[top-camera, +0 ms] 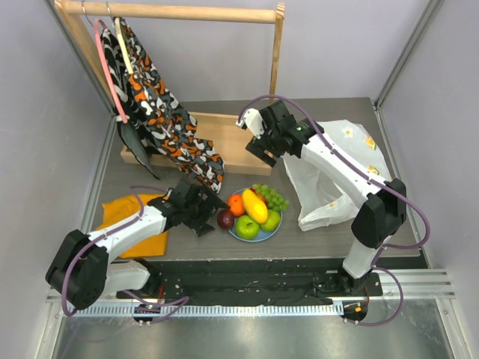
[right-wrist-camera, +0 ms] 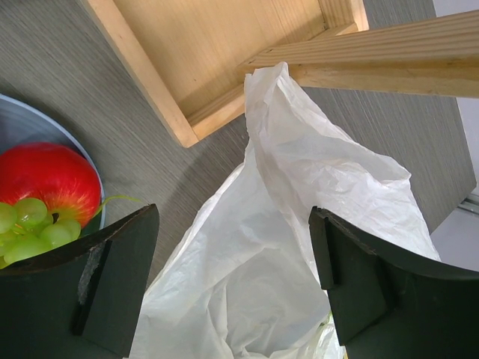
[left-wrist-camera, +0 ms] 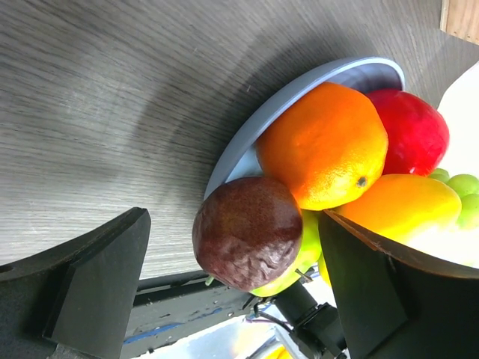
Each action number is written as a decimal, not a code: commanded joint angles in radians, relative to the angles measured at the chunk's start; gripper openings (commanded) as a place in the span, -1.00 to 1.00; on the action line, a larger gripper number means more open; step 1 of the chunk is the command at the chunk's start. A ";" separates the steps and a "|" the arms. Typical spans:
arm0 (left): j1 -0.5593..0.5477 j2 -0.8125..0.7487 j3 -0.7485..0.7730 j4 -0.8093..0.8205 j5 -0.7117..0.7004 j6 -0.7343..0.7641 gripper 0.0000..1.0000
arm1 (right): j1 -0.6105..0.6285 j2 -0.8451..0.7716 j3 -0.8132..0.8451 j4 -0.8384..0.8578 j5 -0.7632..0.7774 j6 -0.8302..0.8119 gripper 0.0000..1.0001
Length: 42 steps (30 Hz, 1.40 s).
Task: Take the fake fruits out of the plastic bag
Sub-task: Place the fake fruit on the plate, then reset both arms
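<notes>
The light-blue plate [top-camera: 233,232] holds the fake fruits: an orange [top-camera: 236,203], a yellow mango [top-camera: 254,206], a green apple [top-camera: 247,226], a green pear [top-camera: 272,219] and green grapes [top-camera: 272,197]. A red apple [right-wrist-camera: 49,179] lies behind the grapes [right-wrist-camera: 34,224]. A dark plum [left-wrist-camera: 247,232] rests on the plate's [left-wrist-camera: 247,138] left rim against the orange [left-wrist-camera: 322,146]. My left gripper [top-camera: 211,215] stands open around the plum, its fingers [left-wrist-camera: 105,277] apart from it. The white plastic bag [top-camera: 337,176] lies to the right. My right gripper [top-camera: 263,153] hangs open and empty beside the bag.
A wooden clothes rack [top-camera: 224,138] stands at the back, with a patterned garment [top-camera: 161,120] hanging from its rail. Its base board [right-wrist-camera: 202,52] lies to the left of the bag. A folded orange cloth [top-camera: 123,209] lies under my left arm.
</notes>
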State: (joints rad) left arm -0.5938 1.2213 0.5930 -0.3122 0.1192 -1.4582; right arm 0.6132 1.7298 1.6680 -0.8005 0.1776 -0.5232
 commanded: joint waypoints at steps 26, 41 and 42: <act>0.199 -0.301 0.510 -0.185 0.186 1.278 1.00 | -0.843 -0.036 0.140 -0.141 -0.322 0.325 0.96; 0.288 -0.401 0.541 -0.288 0.051 1.674 0.99 | -0.538 -0.799 -0.458 0.234 -0.251 0.376 0.99; 0.289 -0.399 0.539 -0.285 0.030 1.673 1.00 | -0.540 -0.803 -0.456 0.228 -0.250 0.388 0.99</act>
State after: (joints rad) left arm -0.3161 0.8398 1.1427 -0.6056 0.2592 0.1200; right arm 0.0891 0.9443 1.2758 -0.7307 -0.2665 -0.2180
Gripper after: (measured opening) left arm 0.996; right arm 0.996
